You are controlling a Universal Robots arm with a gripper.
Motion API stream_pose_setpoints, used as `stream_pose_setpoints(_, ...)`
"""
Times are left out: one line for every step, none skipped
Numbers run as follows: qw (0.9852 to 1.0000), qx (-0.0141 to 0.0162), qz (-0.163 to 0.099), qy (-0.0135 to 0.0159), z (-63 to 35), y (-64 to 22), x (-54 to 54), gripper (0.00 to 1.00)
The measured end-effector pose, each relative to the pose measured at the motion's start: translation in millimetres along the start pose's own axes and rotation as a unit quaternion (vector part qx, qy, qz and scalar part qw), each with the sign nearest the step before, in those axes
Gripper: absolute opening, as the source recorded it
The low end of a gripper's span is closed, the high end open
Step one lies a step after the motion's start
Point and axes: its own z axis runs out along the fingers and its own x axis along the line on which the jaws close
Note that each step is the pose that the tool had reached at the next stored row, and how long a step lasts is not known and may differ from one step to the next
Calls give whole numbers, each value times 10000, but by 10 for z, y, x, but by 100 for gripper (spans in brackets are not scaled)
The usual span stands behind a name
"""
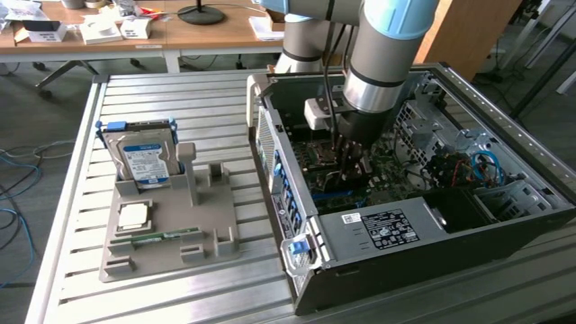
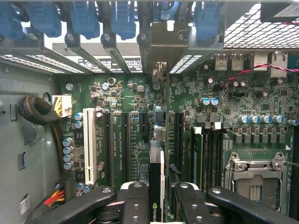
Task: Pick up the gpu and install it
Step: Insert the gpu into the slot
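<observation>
My gripper [image 2: 158, 207] is down inside the open PC case [image 1: 387, 229], shut on the gpu [image 2: 156, 177]. The wrist view shows the card edge-on between the two black fingers [image 2: 133, 205], a thin dark board with a logo on its edge. It stands upright over the green motherboard [image 2: 126, 93], in line with the long black expansion slots [image 2: 125, 140]. Its far end points toward the rear slot openings with blue latches [image 2: 124, 18]. In the exterior view the gripper [image 1: 349, 165] hangs low over the board, and the card is largely hidden by it.
A grey holder [image 1: 212, 236] stands on the slatted metal table at the exterior view's left. It carries an upright hard drive [image 1: 142, 158], a square chip [image 1: 133, 216] and a green memory stick [image 1: 166, 236]. Cables [image 1: 477, 169] and the drive cage crowd the case's far side.
</observation>
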Motion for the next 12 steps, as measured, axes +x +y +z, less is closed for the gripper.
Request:
stream_pose_setpoints(10000,0,0,-1,4,0,0,26)
stream_pose_setpoints(10000,0,0,-1,6,0,0,26)
stream_pose_setpoints(10000,0,0,-1,8,0,-1,26)
stream_pose_setpoints(10000,1,0,-1,9,0,-1,26)
stream_pose_setpoints(10000,1,0,-1,10,0,-1,26)
stream_pose_setpoints(10000,1,0,-2,11,0,0,26)
stream_pose_setpoints(10000,1,0,-2,11,0,0,26)
stream_pose_setpoints(10000,1,0,-2,11,0,-1,26)
stream_pose_setpoints(10000,1,0,-2,11,0,-1,26)
stream_pose_setpoints(10000,1,0,-3,11,0,-1,26)
stream_pose_setpoints(10000,1,0,-3,11,0,-1,26)
stream_pose_setpoints(10000,1,0,-3,11,0,-1,26)
